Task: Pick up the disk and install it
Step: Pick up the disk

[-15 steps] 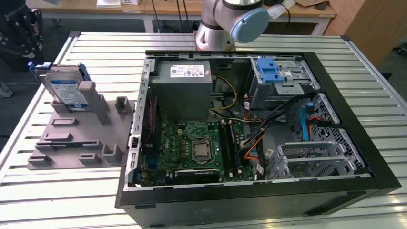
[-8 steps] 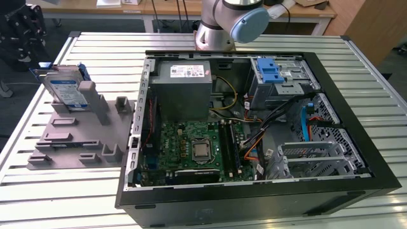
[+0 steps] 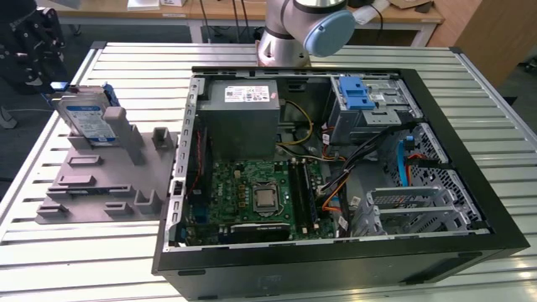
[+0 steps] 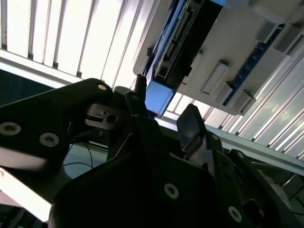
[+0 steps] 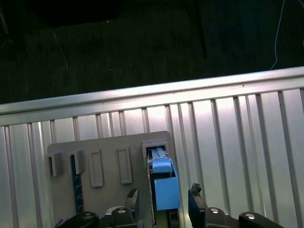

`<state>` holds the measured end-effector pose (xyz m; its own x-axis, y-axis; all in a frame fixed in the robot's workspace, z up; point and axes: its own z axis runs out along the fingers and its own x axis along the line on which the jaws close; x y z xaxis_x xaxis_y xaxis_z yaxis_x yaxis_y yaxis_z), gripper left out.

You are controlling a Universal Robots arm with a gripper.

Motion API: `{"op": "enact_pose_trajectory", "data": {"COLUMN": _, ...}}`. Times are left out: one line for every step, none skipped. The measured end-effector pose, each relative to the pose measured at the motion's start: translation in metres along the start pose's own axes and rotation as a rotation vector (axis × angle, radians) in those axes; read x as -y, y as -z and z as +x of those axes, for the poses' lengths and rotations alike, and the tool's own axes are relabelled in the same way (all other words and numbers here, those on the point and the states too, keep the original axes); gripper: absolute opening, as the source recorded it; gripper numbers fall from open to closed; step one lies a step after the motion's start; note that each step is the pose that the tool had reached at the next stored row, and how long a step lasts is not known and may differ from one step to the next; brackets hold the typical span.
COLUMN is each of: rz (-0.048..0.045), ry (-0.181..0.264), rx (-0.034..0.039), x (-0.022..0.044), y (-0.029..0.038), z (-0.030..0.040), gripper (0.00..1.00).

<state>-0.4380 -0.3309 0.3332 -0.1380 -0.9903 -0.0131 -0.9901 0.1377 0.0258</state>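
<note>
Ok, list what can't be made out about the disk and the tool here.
Lower end of the disk: exterior view, sunk in the grey holder.
Its label: both wrist views, turned away.
Body of the tool: first wrist view, cut by the picture's edge.
Inside of the drive cage: exterior view, covered by its own top.

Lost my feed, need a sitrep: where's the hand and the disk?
Hand open, straddling the disk at its blue carrier, gaps either side. Disk upright in the grey holder, not lifted. Computer case open beside it.
</note>
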Motion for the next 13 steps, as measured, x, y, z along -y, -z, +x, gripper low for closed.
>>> {"op": "enact_pose_trajectory", "data": {"rz": -0.0001, "ry": 0.005, "rx": -0.0002, "x": -0.0002, "y": -0.0006, "z": 0.0, "gripper": 0.53}}
{"op": "enact_pose_trajectory", "data": {"rz": -0.0003, "ry": 0.014, "rx": -0.0004, "x": -0.0006, "y": -0.0013, "z": 0.0001, "gripper": 0.53}}
{"op": "enact_pose_trajectory", "data": {"rz": -0.0004, "ry": 0.023, "rx": -0.0007, "x": -0.0009, "y": -0.002, "z": 0.0002, "gripper": 0.53}}
{"op": "enact_pose_trajectory", "data": {"rz": -0.0004, "ry": 0.035, "rx": -0.0009, "x": -0.0011, "y": -0.0027, "z": 0.0002, "gripper": 0.53}}
{"op": "enact_pose_trajectory", "data": {"rz": -0.0006, "ry": 0.045, "rx": -0.0012, "x": -0.0013, "y": -0.0033, "z": 0.0003, "gripper": 0.53}}
{"op": "enact_pose_trajectory", "data": {"rz": -0.0006, "ry": 0.05, "rx": -0.0013, "x": -0.0014, "y": -0.0039, "z": 0.0003, "gripper": 0.53}}
{"op": "enact_pose_trajectory", "data": {"rz": -0.0007, "ry": 0.052, "rx": -0.0014, "x": -0.0014, "y": -0.0046, "z": 0.0003, "gripper": 0.53}}
{"op": "enact_pose_trajectory", "data": {"rz": -0.0007, "ry": 0.053, "rx": -0.0014, "x": -0.0015, "y": -0.0053, "z": 0.0003, "gripper": 0.53}}
{"op": "enact_pose_trajectory", "data": {"rz": -0.0006, "ry": 0.054, "rx": -0.0014, "x": -0.0016, "y": -0.0062, "z": 0.0004, "gripper": 0.53}}
{"op": "enact_pose_trajectory", "data": {"rz": -0.0007, "ry": 0.055, "rx": -0.0015, "x": -0.0016, "y": -0.0071, "z": 0.0004, "gripper": 0.53}}
{"op": "enact_pose_trajectory", "data": {"rz": -0.0007, "ry": 0.055, "rx": -0.0015, "x": -0.0016, "y": -0.0081, "z": 0.0004, "gripper": 0.53}}
{"op": "enact_pose_trajectory", "data": {"rz": -0.0007, "ry": 0.055, "rx": -0.0015, "x": -0.0016, "y": -0.0091, "z": 0.0004, "gripper": 0.53}}
{"op": "enact_pose_trajectory", "data": {"rz": -0.0006, "ry": 0.055, "rx": -0.0015, "x": -0.0016, "y": -0.0101, "z": 0.0004, "gripper": 0.53}}
